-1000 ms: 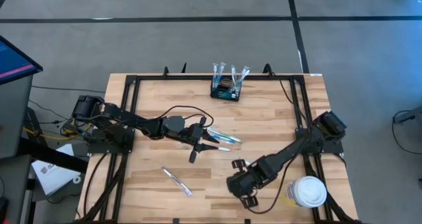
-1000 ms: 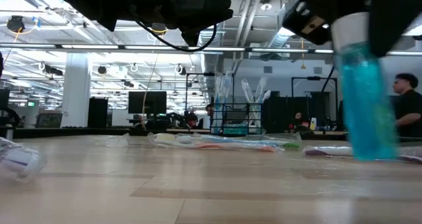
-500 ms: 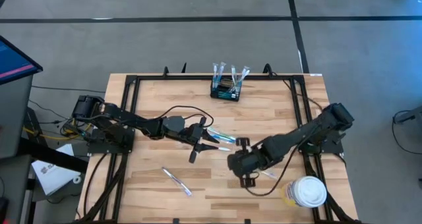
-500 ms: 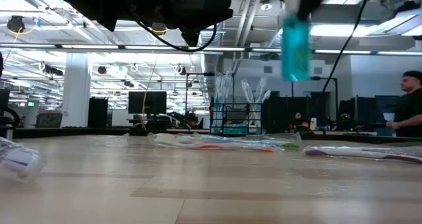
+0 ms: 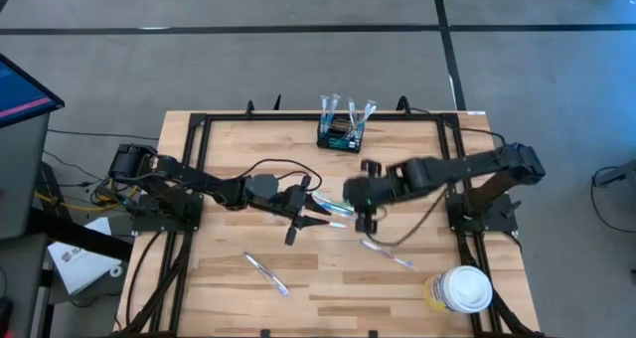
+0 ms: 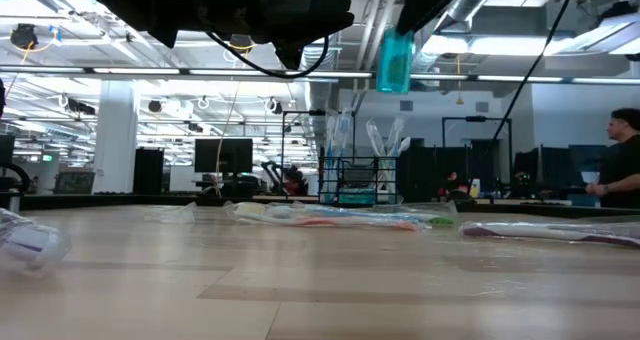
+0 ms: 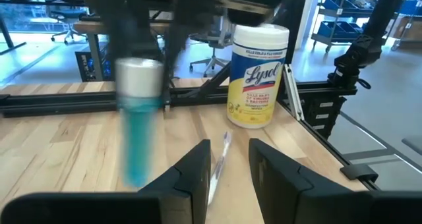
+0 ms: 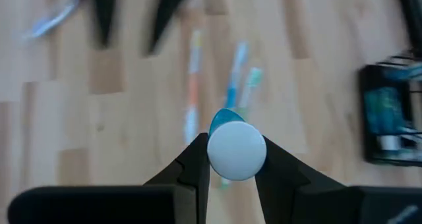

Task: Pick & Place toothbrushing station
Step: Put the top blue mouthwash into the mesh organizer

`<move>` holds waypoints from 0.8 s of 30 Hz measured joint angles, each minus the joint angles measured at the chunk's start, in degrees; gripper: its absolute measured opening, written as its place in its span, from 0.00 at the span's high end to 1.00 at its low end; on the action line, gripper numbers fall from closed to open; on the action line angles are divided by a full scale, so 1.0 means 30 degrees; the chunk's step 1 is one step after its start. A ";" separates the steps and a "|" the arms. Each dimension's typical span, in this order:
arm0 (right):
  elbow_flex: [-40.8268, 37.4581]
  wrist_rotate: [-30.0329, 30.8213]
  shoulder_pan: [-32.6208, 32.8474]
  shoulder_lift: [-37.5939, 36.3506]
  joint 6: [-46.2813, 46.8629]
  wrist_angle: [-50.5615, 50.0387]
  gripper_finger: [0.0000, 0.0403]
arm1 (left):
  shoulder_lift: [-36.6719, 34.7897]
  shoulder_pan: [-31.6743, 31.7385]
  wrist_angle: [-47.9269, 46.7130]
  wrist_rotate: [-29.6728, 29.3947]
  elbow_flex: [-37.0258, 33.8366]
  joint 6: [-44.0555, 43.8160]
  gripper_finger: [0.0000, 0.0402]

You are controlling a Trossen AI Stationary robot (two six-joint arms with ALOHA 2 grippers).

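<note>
The right claw (image 8: 236,159) is clamped on a small blue tube with a white cap (image 6: 395,62), held above the middle of the wooden surface (image 5: 219,268). This looks like the carry step. Next the tube likely needs lowering into the small black wire-mesh holder box (image 5: 340,136) at the far edge. The left claw (image 5: 306,211) waits mid-surface, fingers apart.

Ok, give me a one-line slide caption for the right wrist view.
Right gripper holds a white-capped blue tube above loose toothbrushes, the black mesh holder off to one side.
</note>
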 joint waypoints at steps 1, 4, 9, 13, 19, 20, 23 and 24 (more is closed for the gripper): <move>0.0000 -0.0150 -0.0471 -0.0052 -0.0273 0.0003 0.80 | 0.0001 0.0054 -0.0010 -0.0003 0.0000 0.0000 0.75; 0.0000 -0.0883 -0.2038 -0.0092 -0.1403 0.0025 0.80 | -0.0001 0.0119 -0.0016 -0.0004 0.0000 0.0000 0.75; -0.0007 -0.1928 -0.4693 -0.0092 -0.3158 0.0357 0.80 | 0.0001 0.0119 -0.0024 -0.0004 0.0000 0.0000 0.75; -0.0007 -0.2991 -0.6872 -0.0092 -0.4683 0.1421 0.80 | -0.0006 0.0119 -0.0024 -0.0003 0.0000 0.0000 0.75; -0.0015 -0.4591 -1.0065 -0.0092 -0.5816 0.2259 0.80 | 0.0000 0.0154 -0.0017 -0.0004 0.0000 0.0454 0.75; -0.0015 -0.5016 -1.0546 -0.0092 -0.6097 0.2487 0.80 | -0.0007 0.0194 -0.0017 -0.0004 0.0000 0.0499 0.75; -0.0015 -0.5991 -1.1797 -0.0092 -0.6573 0.3000 0.80 | 0.0001 0.0399 -0.0010 0.0004 0.0000 0.0503 0.75; -0.0015 -0.6286 -1.2142 -0.0092 -0.6721 0.3066 0.80 | 0.0001 0.0485 -0.0017 -0.0004 0.0000 0.0501 0.75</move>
